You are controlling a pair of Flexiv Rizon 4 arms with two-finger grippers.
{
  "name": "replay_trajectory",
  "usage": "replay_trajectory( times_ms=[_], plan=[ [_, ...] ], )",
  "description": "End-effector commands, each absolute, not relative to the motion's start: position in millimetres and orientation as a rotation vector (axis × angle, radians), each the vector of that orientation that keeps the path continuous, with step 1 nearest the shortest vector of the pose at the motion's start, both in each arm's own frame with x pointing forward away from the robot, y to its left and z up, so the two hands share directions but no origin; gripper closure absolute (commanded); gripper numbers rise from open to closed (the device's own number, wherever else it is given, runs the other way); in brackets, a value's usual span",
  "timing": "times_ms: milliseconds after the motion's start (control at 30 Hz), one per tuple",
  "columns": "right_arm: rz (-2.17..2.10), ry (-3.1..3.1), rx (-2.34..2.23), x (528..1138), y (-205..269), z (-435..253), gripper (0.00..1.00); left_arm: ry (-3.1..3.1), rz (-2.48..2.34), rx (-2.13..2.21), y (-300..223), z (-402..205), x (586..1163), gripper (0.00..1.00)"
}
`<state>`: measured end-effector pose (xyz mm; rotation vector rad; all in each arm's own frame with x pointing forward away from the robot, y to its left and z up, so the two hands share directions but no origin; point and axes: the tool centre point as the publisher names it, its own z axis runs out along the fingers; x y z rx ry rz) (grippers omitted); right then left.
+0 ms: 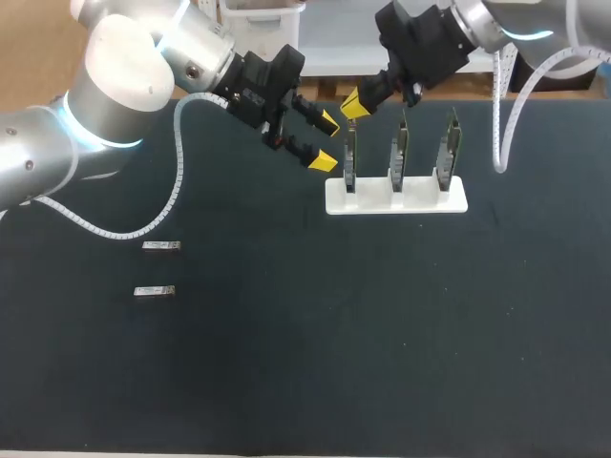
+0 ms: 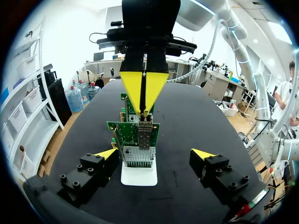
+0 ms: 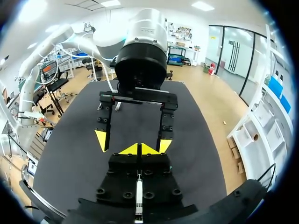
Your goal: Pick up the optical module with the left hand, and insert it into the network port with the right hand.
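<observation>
Optical module (image 2: 145, 120) is standing on end at the mouth of the network port (image 2: 145, 137) — long axis straight up and down, lower end pointing into the silver port, upper end pointing up at the right gripper (image 2: 144, 110). That port is sitting on the green board (image 2: 122, 133) nearest the left arm, the first of three boards standing upright in a white stand (image 1: 420, 202). Hanging above it, the right gripper is showing its yellow tips pressed together right at the module's top; whether they are pinching it I cannot tell. The left gripper (image 1: 326, 141) is hovering just beside that board, fingers spread wide apart and gripping nothing. Well off to the left — two loose modules (image 1: 160, 246) are lying flat on the dark table (image 1: 286, 363), near each other.
</observation>
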<state>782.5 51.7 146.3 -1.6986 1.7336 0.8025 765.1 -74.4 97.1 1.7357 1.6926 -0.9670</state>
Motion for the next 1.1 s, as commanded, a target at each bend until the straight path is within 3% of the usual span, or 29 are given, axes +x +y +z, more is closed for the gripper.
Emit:
replay_trajectory(
  times_ms=[33,1100],
  plan=[
    [0.803,1.737,-1.697,784.7,52.4,144.4,1.00,1.694,-0.968,1.739,-75.1,96.9,766.9,0.00],
    [0.829,1.782,-1.684,787.8,50.0,127.9,1.00,1.694,-0.968,1.739,-75.1,96.9,766.9,0.00]
  ],
)
